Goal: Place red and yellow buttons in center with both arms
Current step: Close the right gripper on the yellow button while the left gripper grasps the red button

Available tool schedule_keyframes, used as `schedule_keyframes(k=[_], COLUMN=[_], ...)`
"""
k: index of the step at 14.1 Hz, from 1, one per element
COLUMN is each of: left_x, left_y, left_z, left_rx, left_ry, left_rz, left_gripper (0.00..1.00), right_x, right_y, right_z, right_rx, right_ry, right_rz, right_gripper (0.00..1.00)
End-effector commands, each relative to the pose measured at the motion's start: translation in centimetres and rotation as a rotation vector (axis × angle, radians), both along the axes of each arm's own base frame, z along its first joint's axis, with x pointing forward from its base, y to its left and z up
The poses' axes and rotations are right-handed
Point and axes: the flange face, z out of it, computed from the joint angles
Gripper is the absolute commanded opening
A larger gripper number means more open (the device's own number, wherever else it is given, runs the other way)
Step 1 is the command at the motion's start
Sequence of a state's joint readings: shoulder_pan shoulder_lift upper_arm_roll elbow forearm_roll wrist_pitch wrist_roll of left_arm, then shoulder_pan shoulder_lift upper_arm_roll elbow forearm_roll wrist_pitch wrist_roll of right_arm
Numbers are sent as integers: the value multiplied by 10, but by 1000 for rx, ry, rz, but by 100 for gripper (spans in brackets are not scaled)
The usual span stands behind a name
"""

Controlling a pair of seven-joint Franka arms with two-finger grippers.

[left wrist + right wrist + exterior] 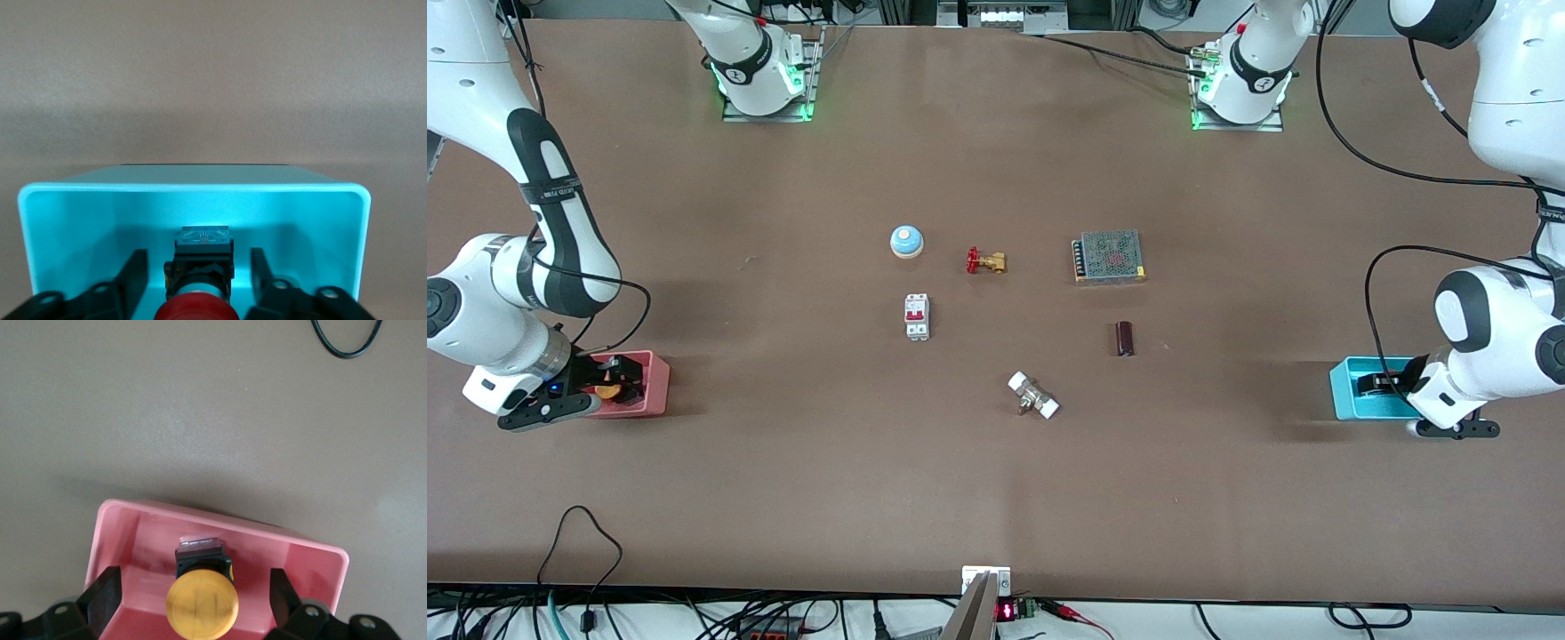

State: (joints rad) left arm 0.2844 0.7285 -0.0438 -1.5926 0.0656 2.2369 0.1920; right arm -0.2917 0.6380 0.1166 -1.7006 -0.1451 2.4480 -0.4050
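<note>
Each button sits straight between spread fingers — red button in the cyan tray under the left gripper, yellow button in the pink tray under the right gripper — neither gripped yet.

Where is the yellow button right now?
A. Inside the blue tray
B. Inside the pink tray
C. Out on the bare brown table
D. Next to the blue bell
B. The yellow button sits inside the pink tray, between the open fingers of the right pincer, which is lowered over it but has not closed on it.
</note>
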Motion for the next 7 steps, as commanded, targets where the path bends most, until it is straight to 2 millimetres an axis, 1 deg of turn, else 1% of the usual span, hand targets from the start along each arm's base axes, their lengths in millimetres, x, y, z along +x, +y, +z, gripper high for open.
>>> schedule_keyframes(k=[1,2,4,6,7], left_x=[-8,-6,-1,8,12], left_y=[-1,-1,0,0,-3], left_z=[8,11,33,72,95], left_rx=[1,1,12,35,39], left_ry=[23,20,-12,-68,-80], left_rz=[-38,-39,-39,-53,-71], left_gripper=[34,30,30,31,32], right_x=[0,0,-1,-1,-1], right_y=[-4,-4,-5,-5,-5], right_z=[-1,-1,-1,-2,-3], right_rx=[1,1,0,-2,-2], right_ry=[-15,-15,-15,-12,-11], right_rz=[22,22,24,43,49], right_gripper=[93,89,76,63,59])
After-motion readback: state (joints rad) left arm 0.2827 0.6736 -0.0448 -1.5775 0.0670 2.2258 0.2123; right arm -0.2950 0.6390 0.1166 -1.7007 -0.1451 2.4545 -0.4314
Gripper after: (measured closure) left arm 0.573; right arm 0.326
